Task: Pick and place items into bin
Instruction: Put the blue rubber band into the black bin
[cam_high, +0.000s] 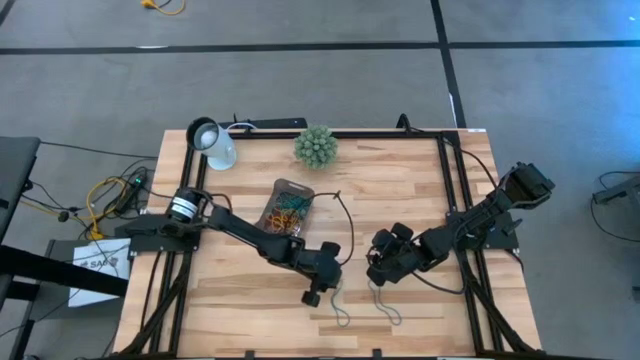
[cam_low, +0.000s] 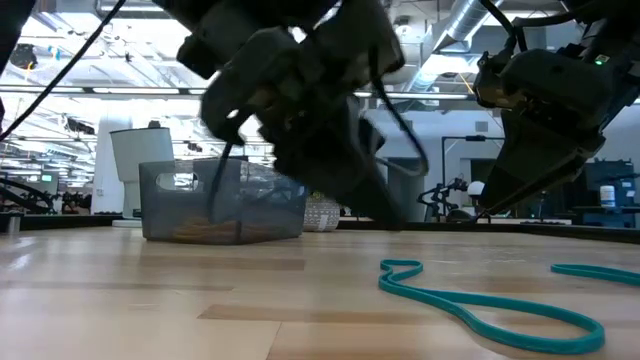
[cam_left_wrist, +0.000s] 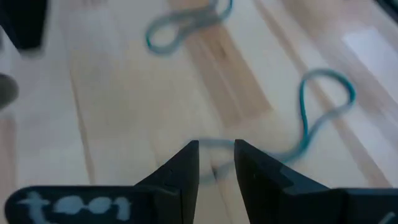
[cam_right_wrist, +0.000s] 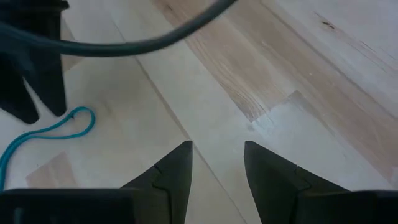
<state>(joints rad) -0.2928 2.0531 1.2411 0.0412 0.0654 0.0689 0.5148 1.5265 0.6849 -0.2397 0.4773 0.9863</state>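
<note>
The bin (cam_high: 287, 205), a dark translucent tray holding several coloured loops, rests flat on the table's middle; it also shows in the low view (cam_low: 220, 205). Two grey-teal loops lie flat on the wood near the table's near edge: one (cam_high: 341, 305) (cam_left_wrist: 323, 106) by my left gripper, the other (cam_high: 386, 305) (cam_left_wrist: 186, 22) below my right gripper. My left gripper (cam_high: 318, 293) (cam_left_wrist: 216, 149) is low over the first loop, narrowly open, its fingers either side of the loop's end. My right gripper (cam_high: 379, 271) (cam_right_wrist: 217, 149) hangs open over bare wood. My left gripper comes down slanting from above, and its two fingers (cam_left_wrist: 186, 165) stand on either side of the blurred end of the teal loop (cam_left_wrist: 283, 152), which lies flat on the table. Whether the fingers touch it I cannot tell.
A white lamp head (cam_high: 212, 143) and a spiky green plant ball (cam_high: 316, 146) stand at the far edge. A black cable (cam_high: 345, 215) loops over the table's middle. Black frame rails (cam_high: 450, 190) run along both sides. The two arms' grippers are close together.
</note>
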